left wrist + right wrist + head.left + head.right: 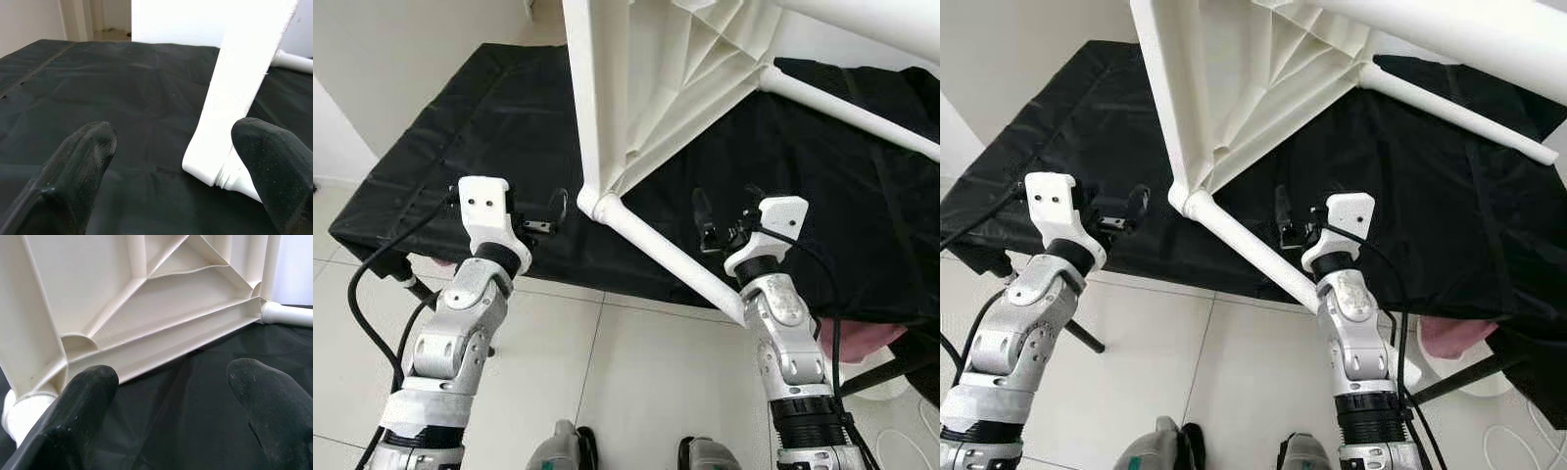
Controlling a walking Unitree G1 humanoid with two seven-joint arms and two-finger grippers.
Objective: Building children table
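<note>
My left pincer (551,217) and right pincer (724,220) hover spread wide, gripping nothing, flanking the nearest table leg (671,258) between them. Just ahead, the white tabletop (646,88) stands on edge on the black cloth (450,147), probably so further legs can plug in.

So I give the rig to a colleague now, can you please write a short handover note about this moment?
Left gripper: open, holding nothing, over the black cloth, just left of the tabletop corner.
Right gripper: open, holding nothing, right of the near leg.
White plastic tabletop: stands tilted on its edge on the cloth, ribbed underside facing the robot.
Done: two white tube legs sit in corner sockets, the near leg pointing toward the robot, the far one to the right.
Left: other corners are out of frame, so check them; then turn the table upright.
</note>
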